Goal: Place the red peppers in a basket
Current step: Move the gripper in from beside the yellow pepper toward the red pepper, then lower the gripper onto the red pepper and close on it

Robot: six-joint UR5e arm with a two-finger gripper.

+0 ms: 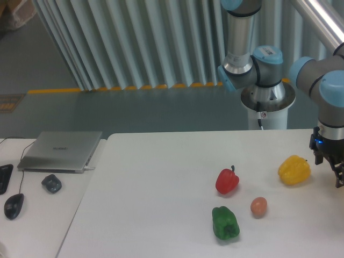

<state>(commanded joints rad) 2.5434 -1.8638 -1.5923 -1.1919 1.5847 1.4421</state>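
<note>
White table (161, 215) | red pepper (227, 181) | laptop (60, 150) lid writing unreadable

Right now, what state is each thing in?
Red pepper: on the table, untouched.
Yellow pepper: on the table, free.
Green pepper: lying on the table.
Egg: on the table, intact.
Laptop: closed.
Gripper: right of yellow pepper, holding nothing; jaws unclear.

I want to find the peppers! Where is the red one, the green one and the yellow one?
red pepper (227, 181): fixed camera view, on the middle of its shiny body.
green pepper (225, 222): fixed camera view, on the middle of its body.
yellow pepper (294, 170): fixed camera view, on the middle of its body.
</note>
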